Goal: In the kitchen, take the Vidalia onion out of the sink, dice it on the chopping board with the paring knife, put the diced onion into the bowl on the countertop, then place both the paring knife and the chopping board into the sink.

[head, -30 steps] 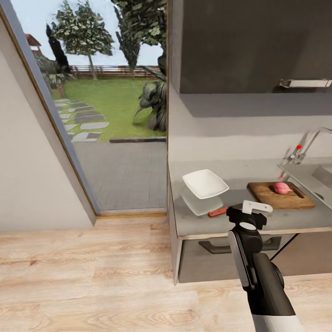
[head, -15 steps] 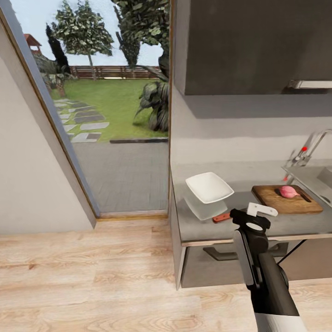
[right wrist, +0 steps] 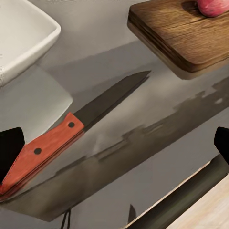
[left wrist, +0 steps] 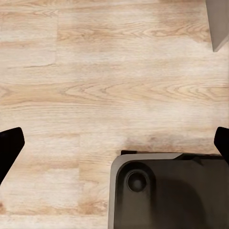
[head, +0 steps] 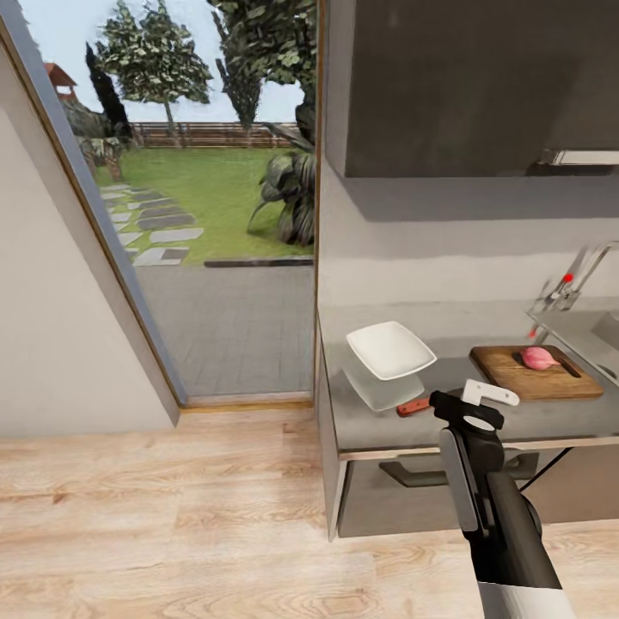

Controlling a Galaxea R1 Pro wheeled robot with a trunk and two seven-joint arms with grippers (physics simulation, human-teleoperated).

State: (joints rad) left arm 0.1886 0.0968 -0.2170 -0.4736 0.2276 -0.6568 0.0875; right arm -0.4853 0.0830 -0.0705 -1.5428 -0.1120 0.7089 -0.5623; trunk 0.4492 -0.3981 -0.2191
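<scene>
On the grey table (head: 550, 421), close to its front edge, the right end effector (head: 487, 394) hovers at the end of its dark arm, just beside the paring knife (head: 413, 406). From the head view only the knife's reddish handle peeks out from behind the right end effector; the white bowl (head: 390, 349) sits nearer the table's left end. The right wrist view tells more: the whole paring knife (right wrist: 76, 123) lies flat on the table there, dark blade pointing toward the chopping board (right wrist: 183, 36), handle running back beside the bowl (right wrist: 21, 36). That view's two dark fingertips (right wrist: 9, 150) stand wide apart at either side, so the right end effector is open and empty, the knife handle just by one fingertip, though I cannot tell whether it touches.

Further toward the table's right end the chopping board (head: 535, 371) lies flat, and the Vidalia onion (head: 539, 358) rests on top of it, near its back edge. The wrist view catches only the bottom of the onion (right wrist: 213, 6) on the board's far part. Just past the board, the sink (head: 593, 337) begins, with its chrome tap (head: 574, 282) and red knob.

The left wrist view looks down at the pale wooden floor (left wrist: 95, 86) and a dark part of the robot's base (left wrist: 167, 191); the left end effector's (left wrist: 114, 143) fingertips sit far apart, open with nothing between them.
</scene>
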